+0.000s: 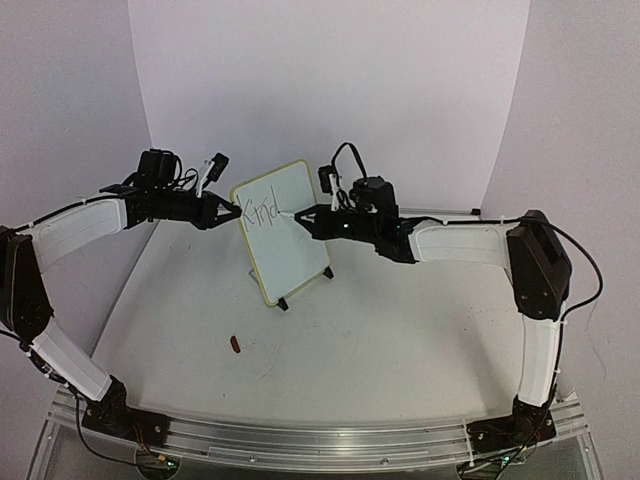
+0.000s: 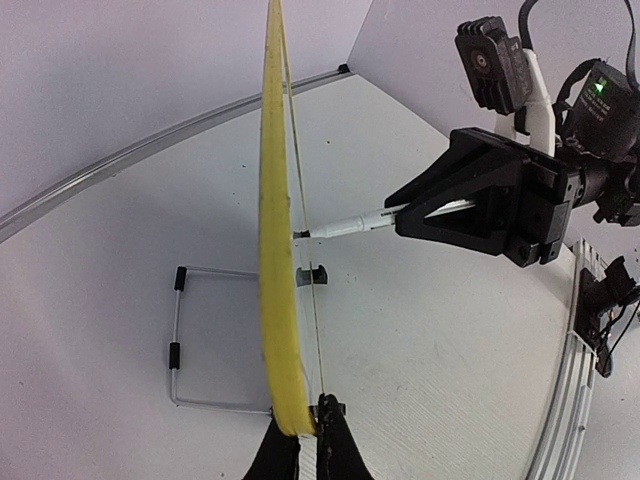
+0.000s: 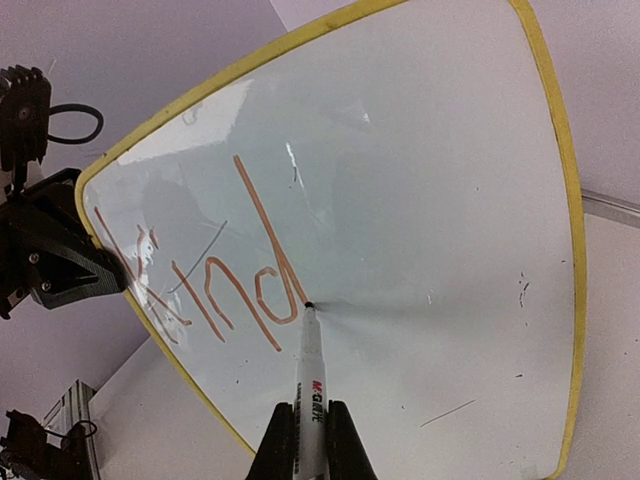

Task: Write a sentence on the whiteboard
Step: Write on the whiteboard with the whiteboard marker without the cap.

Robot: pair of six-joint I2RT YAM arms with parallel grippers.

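The whiteboard stands tilted on small black feet in the middle of the table, with a pale yellow frame. The sentence reads "Kind" near the top left, in reddish strokes in the right wrist view. My left gripper is shut on the board's left edge, its fingers pinching the frame. My right gripper is shut on a white marker. The marker's tip touches the board just right of the "d". Seen from the left wrist, the marker meets the board's face from the right.
A small red-brown piece lies on the table in front of the board. A wire stand props the board from behind. White walls close the back and sides, and a metal rail runs along the near edge.
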